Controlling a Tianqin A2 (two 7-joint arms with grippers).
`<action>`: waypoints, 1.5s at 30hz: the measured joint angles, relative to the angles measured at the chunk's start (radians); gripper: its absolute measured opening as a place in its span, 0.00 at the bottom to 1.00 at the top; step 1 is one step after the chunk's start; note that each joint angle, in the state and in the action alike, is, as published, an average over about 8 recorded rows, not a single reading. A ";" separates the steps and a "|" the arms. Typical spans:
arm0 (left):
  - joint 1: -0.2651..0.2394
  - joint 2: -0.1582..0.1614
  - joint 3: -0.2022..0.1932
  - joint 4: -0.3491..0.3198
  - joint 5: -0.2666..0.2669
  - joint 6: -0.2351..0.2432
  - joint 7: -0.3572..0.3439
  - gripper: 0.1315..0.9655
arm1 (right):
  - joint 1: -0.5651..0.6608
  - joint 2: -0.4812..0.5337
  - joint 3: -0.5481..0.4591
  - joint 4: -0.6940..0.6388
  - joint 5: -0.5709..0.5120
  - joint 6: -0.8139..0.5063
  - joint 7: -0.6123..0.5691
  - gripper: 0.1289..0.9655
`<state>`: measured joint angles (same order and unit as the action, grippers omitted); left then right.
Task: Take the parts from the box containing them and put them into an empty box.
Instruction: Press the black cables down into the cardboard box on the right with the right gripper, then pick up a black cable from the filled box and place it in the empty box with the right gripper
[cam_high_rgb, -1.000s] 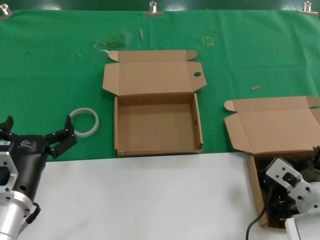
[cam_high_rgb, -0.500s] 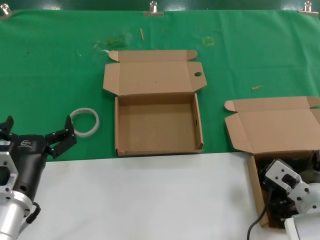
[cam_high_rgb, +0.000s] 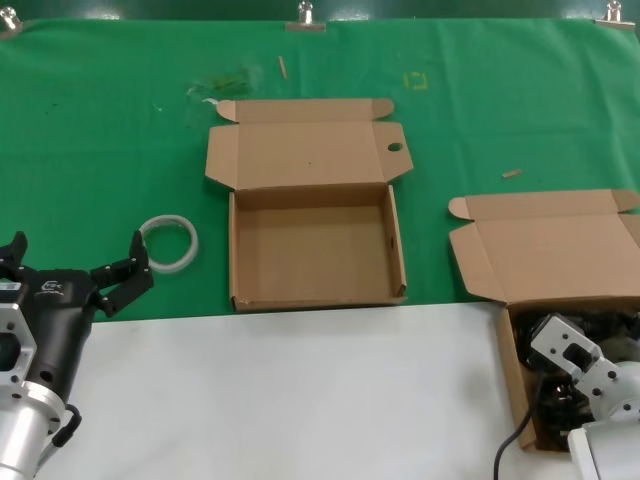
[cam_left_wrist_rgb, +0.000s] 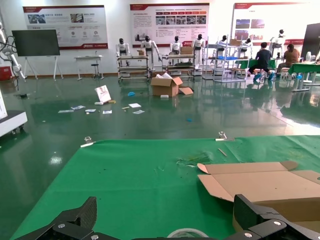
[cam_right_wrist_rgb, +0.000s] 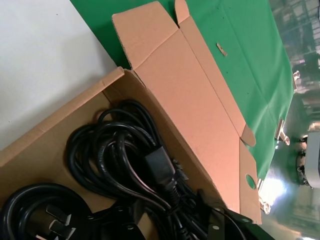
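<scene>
Power cables (cam_right_wrist_rgb: 125, 155), unlabelled, in brown box (cam_right_wrist_rgb: 200, 100)

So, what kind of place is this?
Probably an exhibition or robot test hall: wall posters, humanoid robots by shelving, and a table under green cloth holding cardboard boxes.

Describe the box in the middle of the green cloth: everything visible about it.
The empty box is a shallow, rectangular, brown corrugated cardboard mailer. It sits flat on the green cloth, its front wall near the edge of the white surface. Its hinged lid lies open at the back, with a round hole through one side flap. Nothing is inside it. A white tape ring lies apart to its left, and neither gripper touches it.
</scene>
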<state>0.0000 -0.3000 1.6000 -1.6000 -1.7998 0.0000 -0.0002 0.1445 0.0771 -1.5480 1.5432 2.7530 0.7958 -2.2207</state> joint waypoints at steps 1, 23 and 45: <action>0.000 0.000 0.000 0.000 0.000 0.000 0.000 1.00 | 0.001 0.000 0.000 -0.002 0.000 -0.002 0.002 0.36; 0.000 0.000 0.000 0.000 0.000 0.000 0.000 1.00 | 0.002 0.000 -0.007 0.031 0.000 0.007 0.038 0.11; 0.000 0.000 0.000 0.000 0.000 0.000 0.000 1.00 | 0.000 0.000 -0.148 0.307 0.000 0.161 0.136 0.03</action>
<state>0.0000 -0.3000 1.6000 -1.6000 -1.7998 0.0000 -0.0002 0.1443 0.0771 -1.6956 1.8504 2.7530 0.9567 -2.0843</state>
